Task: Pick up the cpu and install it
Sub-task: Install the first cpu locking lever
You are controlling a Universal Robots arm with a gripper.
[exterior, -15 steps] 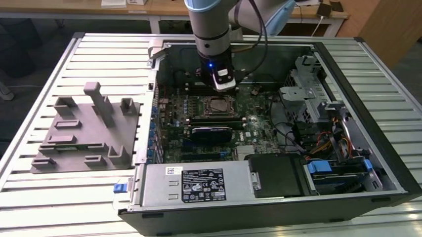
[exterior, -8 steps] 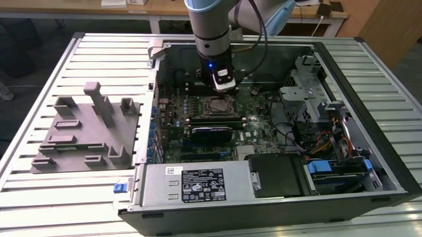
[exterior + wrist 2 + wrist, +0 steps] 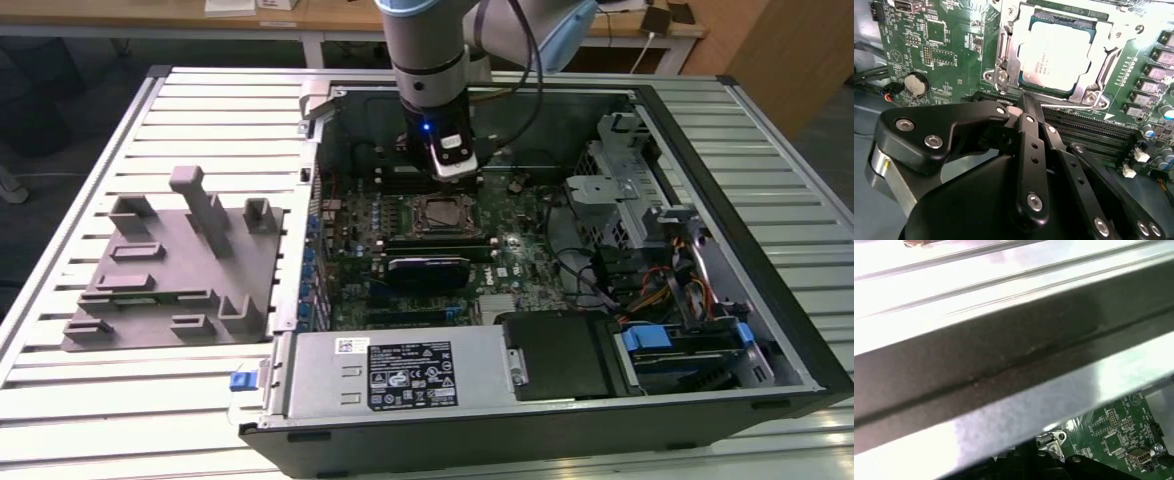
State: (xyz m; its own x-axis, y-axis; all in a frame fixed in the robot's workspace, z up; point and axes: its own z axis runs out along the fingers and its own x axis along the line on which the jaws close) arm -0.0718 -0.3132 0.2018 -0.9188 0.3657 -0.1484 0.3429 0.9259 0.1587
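Observation:
The cpu (image 3: 1056, 55), a flat square chip with a pale silvery top, lies in the motherboard socket, framed by the metal retention bracket (image 3: 1004, 65). In the exterior view the cpu (image 3: 438, 213) sits mid-board inside the open computer case. My gripper (image 3: 1024, 102) hovers just beside the socket with its black fingers (image 3: 1029, 150) drawn together and nothing between them. In the exterior view the gripper (image 3: 450, 180) hangs straight down from the arm, just behind the socket and slightly above the board.
The case wall (image 3: 1004, 355) runs close by the wrist. Memory slots (image 3: 1089, 132) lie beside the socket, and a coin battery (image 3: 915, 84) sits on the board. A grey foam fixture (image 3: 174, 260) lies on the slatted table at the exterior view's left. Power supply (image 3: 400, 375) and drive bays (image 3: 667, 290) fill the case's near and right parts.

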